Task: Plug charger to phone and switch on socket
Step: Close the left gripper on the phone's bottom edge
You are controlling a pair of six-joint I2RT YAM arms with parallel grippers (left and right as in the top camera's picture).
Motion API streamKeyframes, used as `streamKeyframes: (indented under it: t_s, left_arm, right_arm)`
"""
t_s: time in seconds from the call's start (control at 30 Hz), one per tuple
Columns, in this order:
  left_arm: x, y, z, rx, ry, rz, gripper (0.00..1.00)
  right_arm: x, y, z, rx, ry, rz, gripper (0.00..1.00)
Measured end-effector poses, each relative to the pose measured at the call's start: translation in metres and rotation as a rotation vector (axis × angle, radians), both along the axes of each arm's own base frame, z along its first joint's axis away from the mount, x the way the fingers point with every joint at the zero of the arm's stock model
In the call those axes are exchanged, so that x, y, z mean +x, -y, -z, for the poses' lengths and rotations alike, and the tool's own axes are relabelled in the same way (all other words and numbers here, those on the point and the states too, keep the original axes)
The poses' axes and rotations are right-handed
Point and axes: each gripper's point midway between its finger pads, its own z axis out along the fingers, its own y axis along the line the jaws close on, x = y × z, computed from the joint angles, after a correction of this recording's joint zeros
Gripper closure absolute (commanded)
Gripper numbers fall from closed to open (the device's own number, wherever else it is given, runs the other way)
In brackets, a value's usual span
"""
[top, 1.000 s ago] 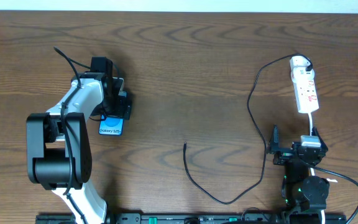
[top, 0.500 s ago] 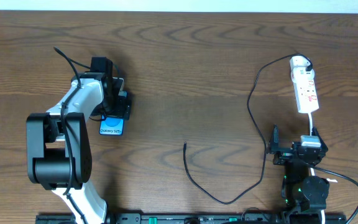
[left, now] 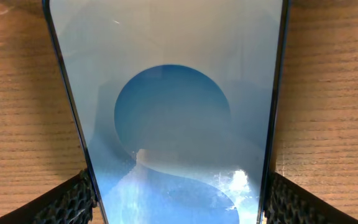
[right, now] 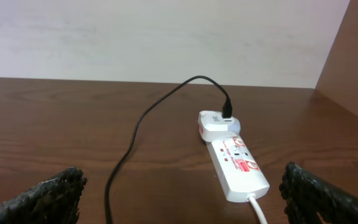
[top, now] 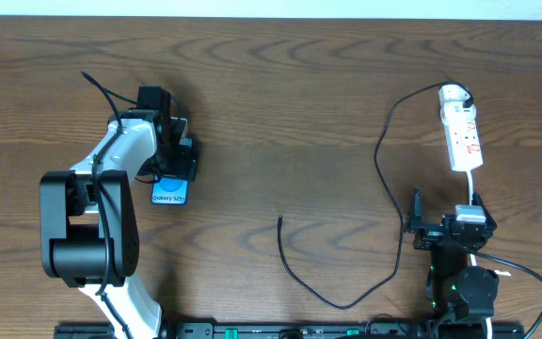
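The phone lies flat at the left of the table, blue screen up, its "Galaxy S25" strip towards me. My left gripper straddles its far part. In the left wrist view the phone fills the frame and both fingers of the left gripper flank its long edges. The socket, a white power strip, lies at the far right. The charger runs from a white adapter at the strip's far end and loops down the table to its free tip at the centre. My right gripper is open and empty, just short of the strip.
In the right wrist view the socket lies ahead and to the right of the right gripper. The adapter holds the charger's black plug. The strip's white cord runs back towards the arm. A wall stands behind the table.
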Motion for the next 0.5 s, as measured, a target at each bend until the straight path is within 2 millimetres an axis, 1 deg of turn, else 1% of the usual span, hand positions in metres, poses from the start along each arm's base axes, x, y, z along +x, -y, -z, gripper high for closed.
streamKeyframes:
  t_s: [0.13, 0.5]
  left_arm:
    - [-0.0001, 0.0, 0.0, 0.0, 0.0, 0.0, 0.18]
    - [-0.0002, 0.0, 0.0, 0.0, -0.001, 0.0, 0.18]
  right_arm:
    - [0.0, 0.0, 0.0, 0.0, 0.0, 0.0, 0.01]
    - [0.0, 0.0, 0.0, 0.0, 0.0, 0.0, 0.01]
